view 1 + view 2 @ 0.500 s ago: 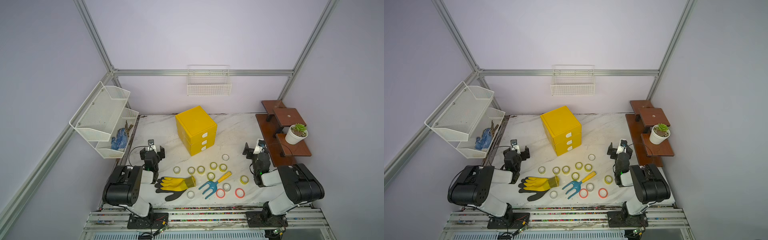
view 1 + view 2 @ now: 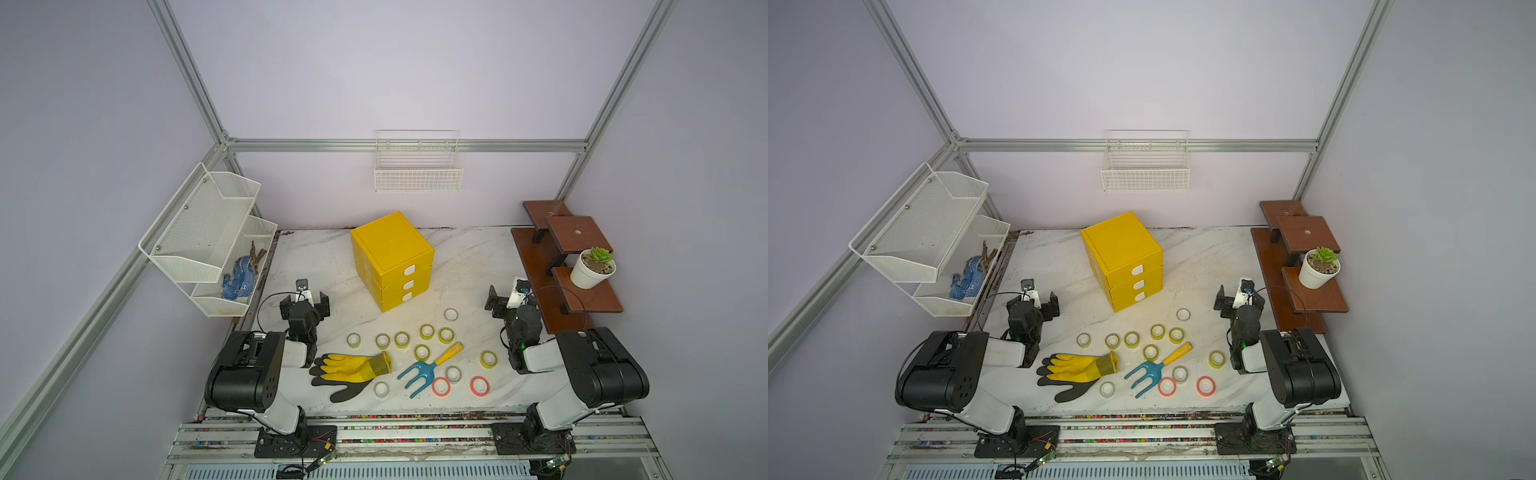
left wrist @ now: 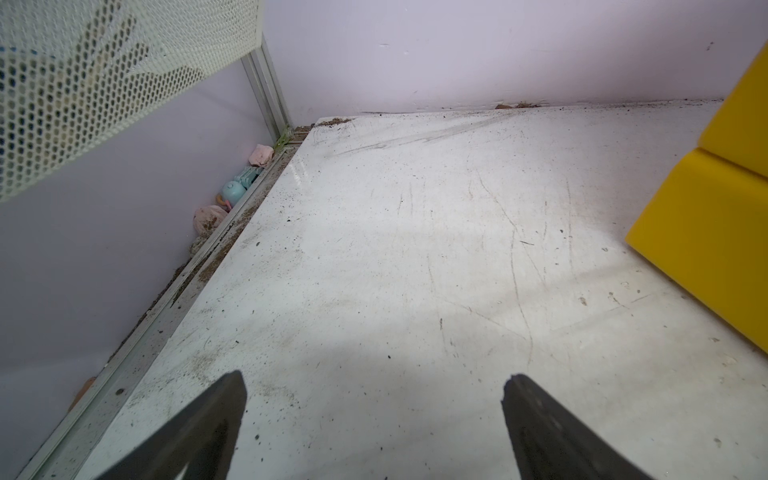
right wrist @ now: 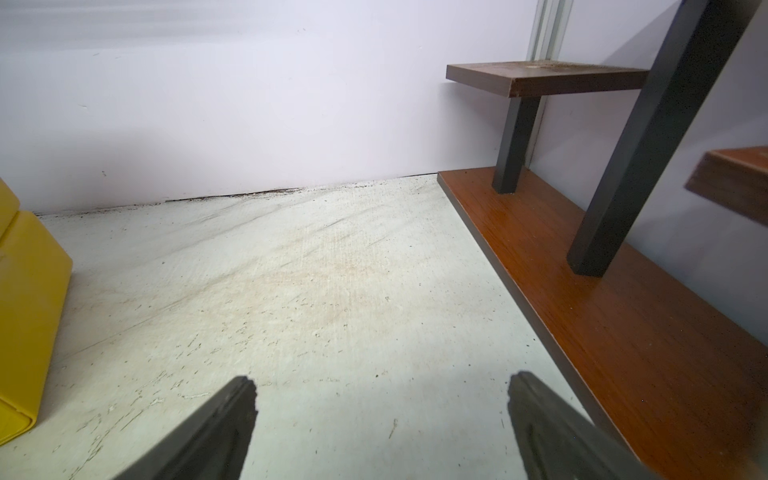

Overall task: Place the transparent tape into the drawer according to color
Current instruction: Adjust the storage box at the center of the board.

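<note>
- Close to the front edge of the surface, two red-orange tape rolls lie flat toward the right, a little apart.
- A clear tape roll lies toward the middle of that edge, just beside the yellow-and-black glove.
- A blue hand fork with a yellow handle lies between the glove and the red-orange pair. A second clear tape roll sits just beside its head.
- Further in are seven yellow-green tape rolls: five in a loose row across the middle, one just beside the fork's handle, and one alone nearer the right edge.
- A third clear tape roll lies beyond the row, near the cabinet's front corner.
- The left gripper is toward the left edge with its jaws spread wide and holds nothing. In the wrist view, only bare surface shows between its fingers.
- The right gripper is toward the right edge, just beside the wooden shelf. It is equally wide apart and holds nothing.
- The yellow cabinet stands mid-surface toward the back edge, turned at an angle. Its three drawers are all pushed in, white tabs facing front-right.
- All the tape lies out on the surface.
- Farthest off are a plant pot on the shelf, a wire basket on the back wall, and a mesh rack on the left wall.
</note>
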{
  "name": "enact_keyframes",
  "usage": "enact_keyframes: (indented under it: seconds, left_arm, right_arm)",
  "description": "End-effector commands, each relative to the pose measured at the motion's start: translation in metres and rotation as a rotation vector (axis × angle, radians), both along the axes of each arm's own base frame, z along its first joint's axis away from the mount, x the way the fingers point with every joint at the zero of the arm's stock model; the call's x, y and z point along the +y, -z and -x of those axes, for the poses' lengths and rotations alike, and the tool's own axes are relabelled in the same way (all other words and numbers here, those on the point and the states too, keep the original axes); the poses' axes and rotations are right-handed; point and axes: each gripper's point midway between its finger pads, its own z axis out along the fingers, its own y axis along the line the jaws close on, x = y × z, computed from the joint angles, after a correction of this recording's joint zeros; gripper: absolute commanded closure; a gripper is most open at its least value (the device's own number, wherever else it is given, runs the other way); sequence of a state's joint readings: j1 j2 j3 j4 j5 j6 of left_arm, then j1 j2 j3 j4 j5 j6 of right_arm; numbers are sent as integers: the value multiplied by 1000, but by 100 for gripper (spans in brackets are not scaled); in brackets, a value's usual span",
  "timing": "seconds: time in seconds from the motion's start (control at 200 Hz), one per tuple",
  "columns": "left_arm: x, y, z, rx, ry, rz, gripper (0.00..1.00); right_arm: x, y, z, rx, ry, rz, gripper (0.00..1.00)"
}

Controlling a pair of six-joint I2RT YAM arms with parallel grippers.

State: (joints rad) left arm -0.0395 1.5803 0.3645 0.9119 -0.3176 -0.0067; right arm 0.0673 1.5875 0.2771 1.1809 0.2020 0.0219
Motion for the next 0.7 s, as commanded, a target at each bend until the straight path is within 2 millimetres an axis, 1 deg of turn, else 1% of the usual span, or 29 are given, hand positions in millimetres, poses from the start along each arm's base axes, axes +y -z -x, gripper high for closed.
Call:
enact_keyframes:
  seconds: [0.0, 0.575, 0.65, 0.695]
  left_arm:
    - [2, -18, -6, -66, -3, 14, 0]
    - [2, -17, -6, -64, -4, 15, 0]
    - [2, -18, -5, -69, -5, 13, 0]
    - [7, -25, -3, -92, -36, 6, 0]
  right_arm:
    - [-1, -10, -1, -31, 1, -14, 1]
    - [-3, -9, -2, -28, 9, -22, 1]
    - [-4, -13, -1, -44, 14, -26, 1]
    - [-6, -14, 0, -37, 32, -29, 1]
